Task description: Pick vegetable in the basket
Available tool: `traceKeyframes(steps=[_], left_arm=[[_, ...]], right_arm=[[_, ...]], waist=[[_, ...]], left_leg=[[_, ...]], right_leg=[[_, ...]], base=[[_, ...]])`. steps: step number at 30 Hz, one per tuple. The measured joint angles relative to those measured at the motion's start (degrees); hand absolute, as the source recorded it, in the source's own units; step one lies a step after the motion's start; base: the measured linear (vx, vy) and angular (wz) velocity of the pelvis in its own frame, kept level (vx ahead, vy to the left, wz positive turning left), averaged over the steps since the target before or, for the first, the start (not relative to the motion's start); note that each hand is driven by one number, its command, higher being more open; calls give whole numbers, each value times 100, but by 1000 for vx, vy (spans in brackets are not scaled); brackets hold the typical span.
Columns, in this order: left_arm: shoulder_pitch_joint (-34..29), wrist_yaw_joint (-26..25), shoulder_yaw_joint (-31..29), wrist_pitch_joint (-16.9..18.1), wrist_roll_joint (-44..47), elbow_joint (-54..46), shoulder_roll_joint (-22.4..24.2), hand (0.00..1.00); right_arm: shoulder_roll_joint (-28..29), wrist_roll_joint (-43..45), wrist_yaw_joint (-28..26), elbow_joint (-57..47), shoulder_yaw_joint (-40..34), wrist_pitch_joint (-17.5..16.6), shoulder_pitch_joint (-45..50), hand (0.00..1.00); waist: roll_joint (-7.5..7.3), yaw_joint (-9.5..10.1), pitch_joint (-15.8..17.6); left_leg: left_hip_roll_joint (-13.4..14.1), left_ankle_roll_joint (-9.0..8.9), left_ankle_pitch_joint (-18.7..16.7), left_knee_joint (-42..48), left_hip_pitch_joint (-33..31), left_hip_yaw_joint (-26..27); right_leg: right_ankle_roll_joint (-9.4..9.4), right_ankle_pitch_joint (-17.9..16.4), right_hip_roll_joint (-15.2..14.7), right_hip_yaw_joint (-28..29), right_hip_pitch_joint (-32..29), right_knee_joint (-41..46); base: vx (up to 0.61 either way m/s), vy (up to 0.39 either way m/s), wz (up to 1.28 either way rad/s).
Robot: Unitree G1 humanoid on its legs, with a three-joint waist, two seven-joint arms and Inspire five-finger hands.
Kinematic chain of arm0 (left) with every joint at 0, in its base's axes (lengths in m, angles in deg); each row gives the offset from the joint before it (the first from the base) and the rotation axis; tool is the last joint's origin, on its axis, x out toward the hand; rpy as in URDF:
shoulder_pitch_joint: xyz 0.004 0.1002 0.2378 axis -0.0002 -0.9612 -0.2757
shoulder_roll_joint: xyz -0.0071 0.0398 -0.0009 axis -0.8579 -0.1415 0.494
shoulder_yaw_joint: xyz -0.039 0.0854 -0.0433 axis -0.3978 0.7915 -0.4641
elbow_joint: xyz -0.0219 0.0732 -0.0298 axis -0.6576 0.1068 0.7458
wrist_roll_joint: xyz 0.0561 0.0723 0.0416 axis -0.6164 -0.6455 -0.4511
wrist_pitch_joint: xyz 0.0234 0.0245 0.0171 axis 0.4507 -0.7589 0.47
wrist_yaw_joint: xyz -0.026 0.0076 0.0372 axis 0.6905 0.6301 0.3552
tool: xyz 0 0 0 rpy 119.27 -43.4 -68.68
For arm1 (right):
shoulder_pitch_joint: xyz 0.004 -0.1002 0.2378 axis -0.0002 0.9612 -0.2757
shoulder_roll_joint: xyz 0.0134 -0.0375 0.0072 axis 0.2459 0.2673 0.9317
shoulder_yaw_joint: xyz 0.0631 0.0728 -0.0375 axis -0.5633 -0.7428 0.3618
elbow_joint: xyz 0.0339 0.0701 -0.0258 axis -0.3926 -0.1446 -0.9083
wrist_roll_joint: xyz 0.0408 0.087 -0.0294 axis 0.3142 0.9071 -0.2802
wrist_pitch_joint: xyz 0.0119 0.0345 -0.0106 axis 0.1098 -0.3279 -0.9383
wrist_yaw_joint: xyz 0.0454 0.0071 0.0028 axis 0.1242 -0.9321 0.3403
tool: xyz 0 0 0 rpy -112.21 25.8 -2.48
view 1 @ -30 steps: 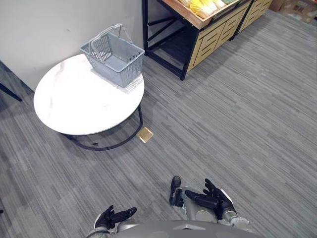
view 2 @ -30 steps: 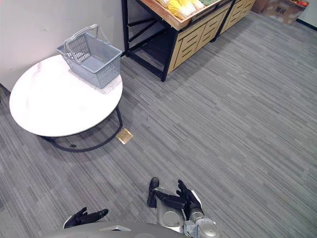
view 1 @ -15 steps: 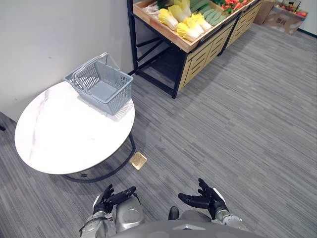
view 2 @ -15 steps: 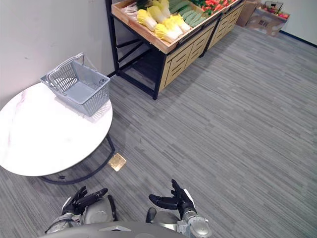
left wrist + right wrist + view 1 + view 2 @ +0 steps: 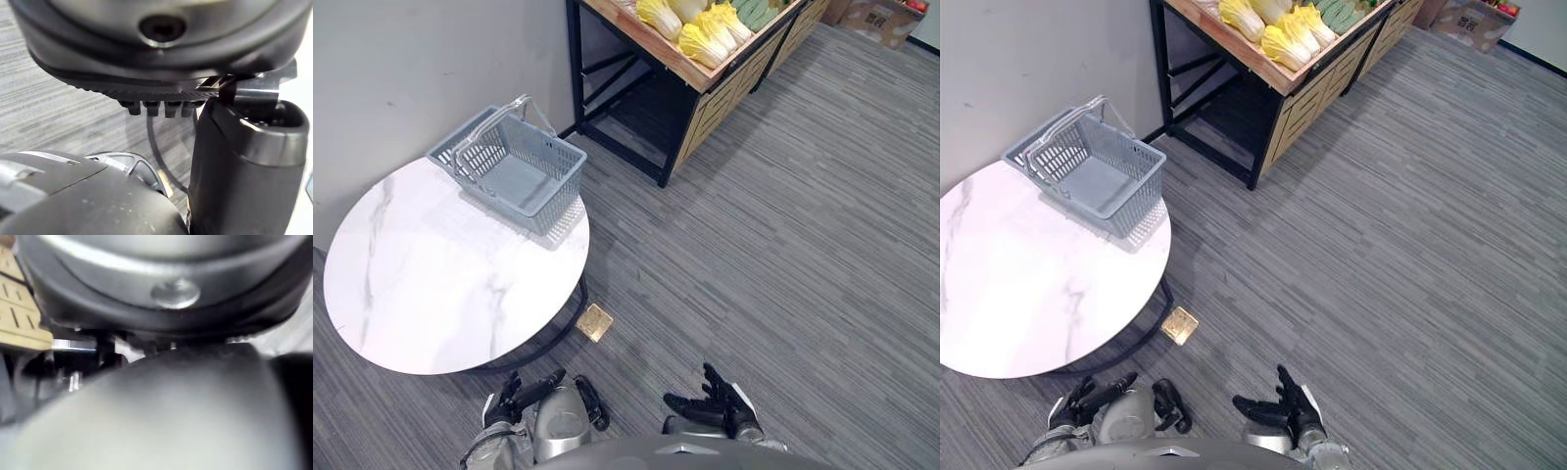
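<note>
Between the last picture and this one the whole view has swung, so the shift is the camera's: the table [image 5: 421, 294] now lies nearer and the stand [image 5: 705, 83] has slid up to the top edge, while the basket [image 5: 509, 171] sits at the same far edge of the tabletop as before. The right hand has sunk a little toward the bottom edge. The left hand [image 5: 514, 397] hangs low at the lower left with its fingers straight and loosely together, pointing toward the table's dark base, and it holds nothing; its own wrist view shows the fingers [image 5: 156, 107] in a short row and the thumb [image 5: 244, 166] standing apart from them. The right hand [image 5: 717, 404] hangs low at the lower right, fingers spread and relaxed, palm free. The vegetables [image 5: 1283, 34] lie on the wooden top of the stand, yellow cabbages [image 5: 710, 34] in front and green ones [image 5: 1342, 12] behind them, well apart from both hands. The basket is grey, with its handles raised over it and its bottom showing bare. A small tan square [image 5: 594, 321] lies on the floor just beside the table's base. A box [image 5: 886, 15] stands on the floor at the upper right.
</note>
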Motion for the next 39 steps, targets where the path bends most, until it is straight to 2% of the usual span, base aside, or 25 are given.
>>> traceKeyframes(steps=[1, 2, 3, 5, 6, 9, 11, 12, 13, 14, 15, 16, 17, 18, 19, 20, 21, 22, 23, 24, 29, 31, 34, 36, 39], left_arm=[[-50, -2, 33, -1, 32, 0, -6, 100], [-158, 2, 90, 16, 42, -18, -17, 100], [-181, -2, 139, 10, 45, -19, -29, 100], [-194, -18, 157, 13, 46, -16, -60, 100], [-202, -42, 158, 22, 56, -14, -77, 100], [-205, -66, 160, 30, 55, -11, -81, 100], [-200, -140, 230, 85, 48, -1, -78, 100], [-195, -168, 263, 114, 46, 4, -82, 100], [-179, -214, 327, 139, 46, 86, -94, 100], [-174, -216, 332, 148, 48, 111, -102, 100], [-177, -219, 333, 156, 53, 112, -147, 100], [-152, -223, 331, 179, 55, 119, -158, 100], [-81, -251, 332, 209, 55, 218, 2, 100], [-75, -253, 379, 241, 48, 217, 104, 100], [-75, -262, 376, 239, 53, 230, 133, 100], [-14, -294, 374, 231, 48, 308, 133, 100], [43, -247, 380, 219, 47, 352, 82, 100], [94, -214, 428, 212, 40, 364, 18, 100], [162, -189, 565, 206, 21, 383, -63, 100], [223, -175, 668, 204, 1, 404, -81, 100], [282, -82, 682, 105, -90, 452, -111, 100], [290, -12, 684, 89, -231, 455, -131, 100], [326, 8, 679, 87, -456, 447, -105, 100], [346, 33, 651, -19, -561, 440, -64, 100], [340, 76, 657, -110, -675, 410, -83, 100]], right_arm=[[-19, -77, 2, -108, -16, -40, 58, 100], [-32, -192, 28, -273, -48, -126, 153, 100], [-24, -267, 67, -401, -85, -205, 257, 100], [55, -267, 75, -510, -145, -249, 347, 100], [112, -267, 88, -610, -195, -288, 414, 100], [138, -266, 115, -708, -195, -398, 484, 100], [138, -294, 173, -700, -193, -451, 479, 100], [145, -296, 218, -699, -191, -459, 477, 100], [217, -310, 286, -688, -189, -466, 476, 100], [260, -311, 327, -665, -195, -467, 476, 100], [332, -332, 403, -609, -187, -467, 472, 100], [346, -370, 424, -546, -188, -472, 439, 100], [237, -427, 367, -373, -284, -513, 265, 100], [59, -456, 314, -375, -293, -653, 257, 100], [10, -456, 279, -374, -290, -693, 235, 100], [-48, -456, 248, -343, -315, -710, 196, 100], [-39, -456, 236, -217, -322, -710, 89, 100], [7, -456, 237, -117, -366, -709, 10, 100], [83, -456, 234, 40, -467, -709, -82, 100], [147, -455, 240, 180, -599, -708, -140, 100], [184, -456, 360, 727, -812, -616, -401, 100], [261, -463, 447, 1024, -1051, -405, -706, 100], [323, -340, 867, 1814, -1545, 138, -1434, 100], [315, 26, 963, 1593, -2048, 401, -1587, 100], [26, 170, 959, 884, -2365, 684, -1800, 100]], waist=[[-39, -50, 6], [-8, -123, -4], [-10, -159, 9], [-6, -166, 17], [-47, -171, 39], [-46, -235, 56], [-12, -255, 70], [-1, -260, 80], [10, -296, 86], [-2, -318, 86], [-112, -332, 78], [-169, -320, 97], [98, -322, 91], [290, -377, 97], [340, -400, 115], [425, -415, 97], [373, -434, 129], [326, -474, 158], [311, -548, 166], [360, -576, 169], [359, -417, 124], [358, -425, 108], [457, -393, 81], [545, -340, 19], [533, -357, -34]], left_leg=[[-56, -2, 4, -72, 108, -30], [-134, -1, 3, -156, 273, -165], [-169, 11, -4, -247, 415, -345], [-180, 4, -1, -334, 529, -625], [-191, -48, 43, -490, 613, -887], [-243, -119, 141, -675, 664, -1374], [-275, -138, 146, -712, 688, -1917], [-277, -179, 141, -717, 667, -2067], [-321, -310, 130, -747, 645, -2496], [-365, -371, 118, -745, 631, -2703], [-518, -487, 69, -724, 616, -3057], [-567, -561, 24, -672, 595, -3202], [-318, -689, -5, -564, 421, -3355], [-139, -807, 77, -657, 295, -3378], [-83, -866, 163, -779, 299, -3410], [61, -1024, 573, -1322, 360, -3437], [76, -1035, 780, -1507, 350, -3424], [64, -1037, 929, -1563, 279, -3341], [88, -972, 1061, -1565, 169, -2903], [125, -894, 1099, -1577, 143, -2183], [-55, -751, 1239, -1758, 213, -1981], [-128, -729, 1397, -2010, 208, -1962], [-183, -707, 1590, -2373, 302, -1926], [-204, -716, 1710, -2626, 453, -1892], [-244, -707, 1835, -2881, 549, -1875]], right_leg=[[-51, 84, -92, 1, -141, 483], [-235, 435, -232, 56, -476, 1431], [-313, 1018, -267, 270, -839, 2235], [-338, 974, -274, 365, -1184, 2961], [-340, 679, -256, 302, -1496, 3146], [-350, 388, -116, 505, -1816, 2298], [-274, 437, 409, 1610, -1840, 626], [-193, 488, 511, 1925, -1819, 236], [14, 653, 655, 2420, -1696, -497], [194, 800, 626, 2452, -1637, -724], [361, 1502, 461, 2329, -1513, -1041], [427, 1312, 356, 2176, -1455, -991], [341, 1158, 480, 1882, -1447, -952], [191, 1063, 562, 1600, -1468, -962], [133, 1027, 596, 1489, -1470, -961], [-28, 934, 696, 1116, -1456, -965], [-79, 904, 673, 903, -1407, -992], [-113, 883, 600, 720, -1354, -1020], [-117, 881, 466, 397, -1241, -1123], [-116, 881, 390, 136, -1057, -1263], [21, 1078, 346, 140, -759, -1823], [29, 1261, 355, 134, -764, -2081], [33, 1374, 362, 132, -776, -2217], [32, 1383, 376, 141, -752, -2210], [60, 1401, 356, 159, -790, -2196]], base=[[95, 156, 30], [122, 137, 54], [170, 117, 74], [168, 40, 80], [152, -6, 81], [208, -51, 99], [298, -160, 117], [352, -274, 158], [301, -265, 148], [403, -386, 195], [304, -328, 144], [365, -416, 145], [294, -364, 110], [289, -376, 93], [278, -413, 103], [232, -376, 95], [175, -296, 113], [74, -144, 119], [45, -65, 134], [30, -35, 117], [-11, 36, 17], [-35, 39, -2], [-44, 17, 0], [-35, 7, -6], [-34, 17, -9]])
